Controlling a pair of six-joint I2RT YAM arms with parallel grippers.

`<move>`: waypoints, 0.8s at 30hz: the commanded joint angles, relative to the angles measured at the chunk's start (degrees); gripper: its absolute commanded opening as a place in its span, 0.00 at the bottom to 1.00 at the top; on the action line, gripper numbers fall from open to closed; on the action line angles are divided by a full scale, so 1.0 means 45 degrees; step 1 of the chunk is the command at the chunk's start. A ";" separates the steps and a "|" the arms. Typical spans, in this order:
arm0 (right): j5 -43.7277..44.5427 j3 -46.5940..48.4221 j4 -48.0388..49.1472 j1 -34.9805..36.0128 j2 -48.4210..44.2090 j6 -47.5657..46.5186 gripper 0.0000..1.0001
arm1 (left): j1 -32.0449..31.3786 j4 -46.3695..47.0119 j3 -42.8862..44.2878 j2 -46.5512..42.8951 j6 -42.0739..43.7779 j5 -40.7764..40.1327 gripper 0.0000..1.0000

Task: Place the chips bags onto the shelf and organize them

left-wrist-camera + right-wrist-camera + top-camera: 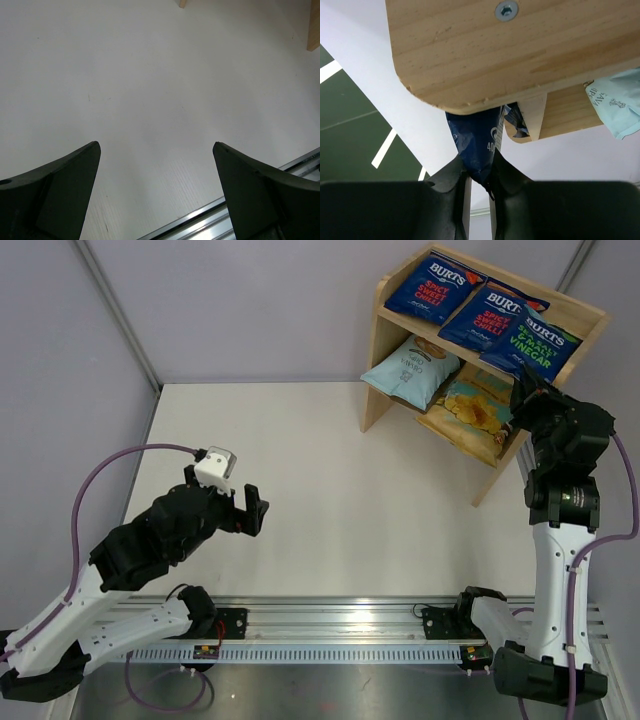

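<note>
My right pincer [480, 167] is clamped on the low edge of the green-lettered Burts bag [540, 340], which runs up and back, I think, onto the shelf [378, 345], top tier, right end; left pincer [156, 145] wide open, far off.

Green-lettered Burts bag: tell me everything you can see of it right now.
The green-lettered Burts bag is a small dark-blue glossy packet with white brand name and green "Vinegar" lettering. It lies tilted on the top tier of the shelf, at its right end, against its red-lettered neighbour. Its near edge sticks out past the wood, and the right gripper is shut on that crinkled edge from below.
</note>
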 commanded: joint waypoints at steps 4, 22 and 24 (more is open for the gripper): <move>0.1188 0.0166 0.0980 0.0019 0.0280 0.0317 0.16 | 0.0018 0.0346 0.0221 -0.0059 0.0006 -0.0148 0.99; 0.1677 0.0518 0.1430 0.0019 0.0965 0.0063 0.25 | 0.0018 0.0405 0.0143 0.0097 0.0006 -0.0285 0.99; 0.1736 0.0557 0.1468 0.0019 0.0945 -0.0054 0.25 | -0.0001 0.0405 0.0123 0.0097 0.0006 -0.0285 0.99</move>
